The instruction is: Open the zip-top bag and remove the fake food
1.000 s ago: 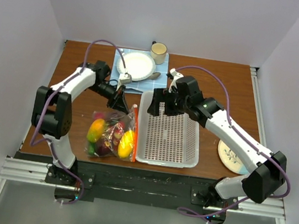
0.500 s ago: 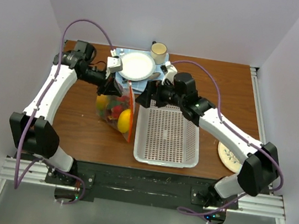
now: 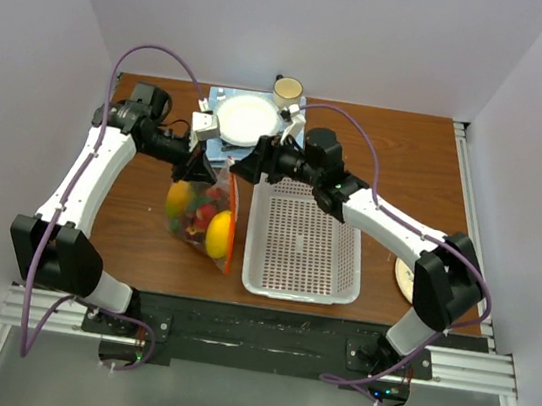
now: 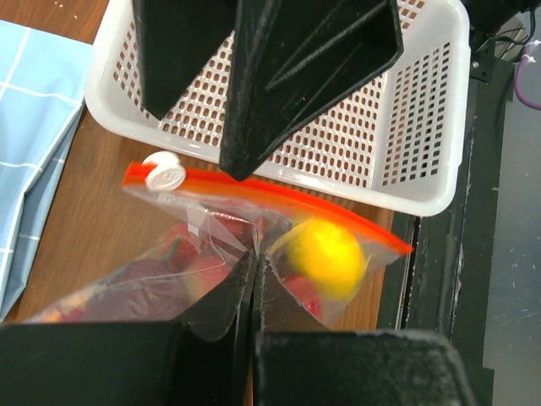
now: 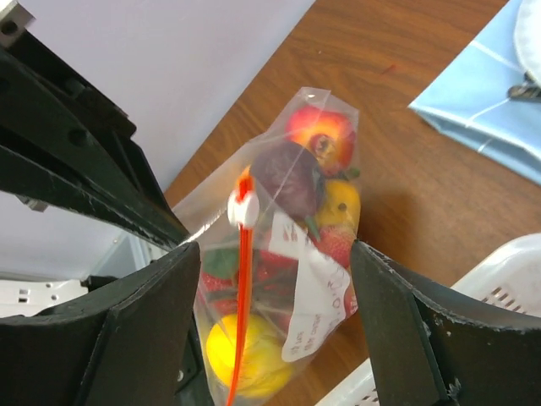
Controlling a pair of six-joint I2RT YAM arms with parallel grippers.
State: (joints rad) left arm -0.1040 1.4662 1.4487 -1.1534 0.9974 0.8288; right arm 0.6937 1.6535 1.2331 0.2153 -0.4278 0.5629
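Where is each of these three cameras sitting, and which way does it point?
Top external: high behind the arms, looking down at the table; both arms show.
Left wrist: on the left gripper, looking along its shut fingers at the zip-top bag.
Right wrist: on the right gripper, its open fingers flanking the bag.
All three share the bag.

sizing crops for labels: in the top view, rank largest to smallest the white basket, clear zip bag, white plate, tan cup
1. white perforated plastic basket
2. clear plastic zip-top bag
3. round white plate
4. small tan cup
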